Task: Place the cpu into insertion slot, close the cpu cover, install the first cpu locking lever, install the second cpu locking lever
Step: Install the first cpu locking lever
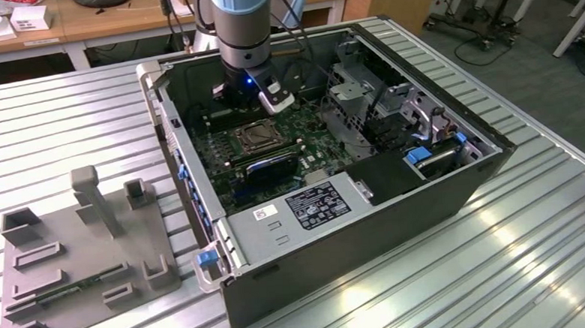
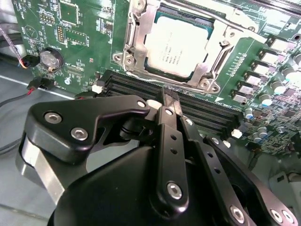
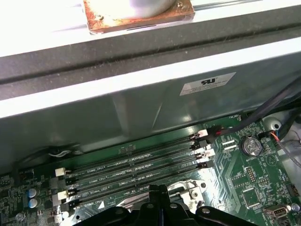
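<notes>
Cpu: cpu (image 2: pixel 178 47) lies flat in the socket (image 1: pixel 254 138), its metal top facing up; placing looks done.
Cover: cover (image 2: pixel 137 29) appears folded down over the socket, its frame lying around the cpu's edges and the chip showing through the window; closing looks done.
Levers: a thin metal bar (image 2: pixel 235 24) runs along one side of the socket. Whether either lever is hooked under its catch I cannot tell, so the two lever steps may be what is left.
Gripper: gripper (image 2: pixel 169 101) hangs over the memory slots (image 2: pixel 141 87) just beside the socket. Its fingertips are pressed together to a narrow point, with nothing between them, and they touch neither cpu nor cover.
Second wrist view: gives the close look at the socket, with the seated cpu, the cover frame and a coin battery (image 2: pixel 49 59) further off from the socket.
First wrist view: looks away from the socket, across the gripper (image 3: pixel 160 190) tip and the memory slots (image 3: pixel 141 162) to the case wall (image 3: pixel 141 108) beyond.
Exterior view: places the arm (image 1: pixel 245 24) reaching down into the open case (image 1: pixel 376 227), with the gripper (image 1: pixel 252 98) just above the socket, and a grey holder (image 1: pixel 77 250) on the table well apart from the socket.
</notes>
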You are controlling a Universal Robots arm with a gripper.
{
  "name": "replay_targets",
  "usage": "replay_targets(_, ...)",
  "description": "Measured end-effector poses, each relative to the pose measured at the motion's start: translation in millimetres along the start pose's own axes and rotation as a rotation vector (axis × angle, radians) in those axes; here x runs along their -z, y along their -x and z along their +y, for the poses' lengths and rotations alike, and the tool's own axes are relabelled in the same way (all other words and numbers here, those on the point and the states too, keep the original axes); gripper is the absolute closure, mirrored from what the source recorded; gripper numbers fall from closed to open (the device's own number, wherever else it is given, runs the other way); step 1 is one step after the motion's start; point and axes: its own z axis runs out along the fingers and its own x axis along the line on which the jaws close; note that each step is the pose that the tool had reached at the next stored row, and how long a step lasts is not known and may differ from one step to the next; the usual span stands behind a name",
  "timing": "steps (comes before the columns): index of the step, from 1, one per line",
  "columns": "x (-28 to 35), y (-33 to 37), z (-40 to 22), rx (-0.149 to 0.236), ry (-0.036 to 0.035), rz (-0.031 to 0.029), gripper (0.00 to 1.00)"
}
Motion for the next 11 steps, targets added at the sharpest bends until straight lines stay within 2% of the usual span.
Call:
replay_targets(1,0.0,0.0,0.1,0.000,-0.0016,-0.0002,0.89)
replay_targets(2,0.0,0.0,0.1,0.000,-0.0063,-0.0002,0.89)
replay_targets(5,0.0,0.0,0.0,0.002,-0.0290,0.0009,0.89)
replay_targets(8,0.0,0.0,0.0,0.004,-0.0603,0.0026,0.89)
replay_targets(11,0.0,0.0,0.0,0.006,-0.0959,0.0057,0.89)
